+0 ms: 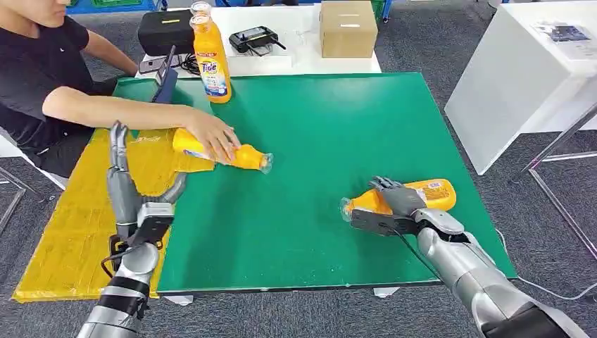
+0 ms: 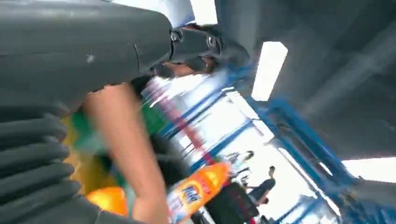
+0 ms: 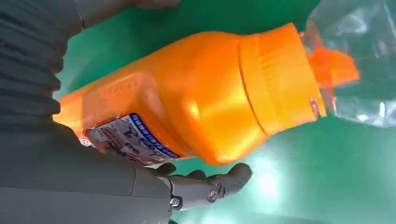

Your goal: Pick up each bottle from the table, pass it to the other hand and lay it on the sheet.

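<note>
Done: I judge one bottle (image 1: 211,149) reached the yellow sheet (image 1: 77,225).
Right hand (image 1: 396,201): fingers wrapped on lying bottle (image 1: 415,196).
Left hand (image 1: 130,190): fingers spread, empty.
Left: handover, upright bottle (image 1: 211,60).

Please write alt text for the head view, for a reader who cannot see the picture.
The robot's right hand grips an orange detergent bottle lying on the green table. Its left hand is raised open over the yellow sheet, while a person's hand rests on a second lying bottle; a third, a Tide bottle, stands behind.
</note>
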Available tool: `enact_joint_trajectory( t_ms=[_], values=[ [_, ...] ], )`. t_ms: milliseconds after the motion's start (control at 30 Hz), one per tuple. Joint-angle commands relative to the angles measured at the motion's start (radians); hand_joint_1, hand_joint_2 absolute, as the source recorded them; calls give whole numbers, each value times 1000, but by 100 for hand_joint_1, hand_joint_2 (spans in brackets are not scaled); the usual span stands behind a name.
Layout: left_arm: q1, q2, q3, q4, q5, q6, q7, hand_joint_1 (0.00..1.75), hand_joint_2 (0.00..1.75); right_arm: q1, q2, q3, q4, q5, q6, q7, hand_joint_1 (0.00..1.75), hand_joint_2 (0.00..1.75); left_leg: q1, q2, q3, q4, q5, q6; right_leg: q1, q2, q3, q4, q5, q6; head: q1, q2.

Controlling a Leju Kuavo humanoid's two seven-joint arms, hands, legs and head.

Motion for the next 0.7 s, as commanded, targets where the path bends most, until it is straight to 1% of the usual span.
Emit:
enact_joint_trajectory(
  t_ms=[33,300,467,600,633,700],
  values=[
    [36,-53,-39,-87,-49,-25,10,0,175,-31,29,-16,131,102,-63,87,0,175,0,-5,0,-1,0,2,0,-3,2,-1,-1,1,0,0],
    [44,-36,-32,-84,-16,-47,10,0,175,-57,-7,-28,131,132,-39,86,0,175,-1,-9,1,-2,1,3,-1,-3,3,-2,0,1,0,0],
    [48,-28,-30,-76,-4,-49,10,0,175,-79,-26,-36,133,145,-21,81,0,175,-1,-8,0,-2,1,2,-1,-3,2,-1,0,1,0,0],
    [54,-25,-23,-73,18,-57,10,0,175,-101,-41,-32,137,161,-1,79,0,175,-1,-10,2,-4,1,3,-1,-2,4,-3,0,1,0,0],
    [54,-25,-23,-73,18,-57,10,0,175,-101,-41,-32,137,161,-1,79,0,175,-1,-8,1,-2,1,3,-1,-2,2,-1,0,1,0,0],
    [54,-25,-23,-73,18,-57,10,0,175,-101,-41,-32,137,161,-1,79,0,175,-1,-9,2,-3,1,3,-1,-2,3,-2,0,1,0,0]
  ],
)
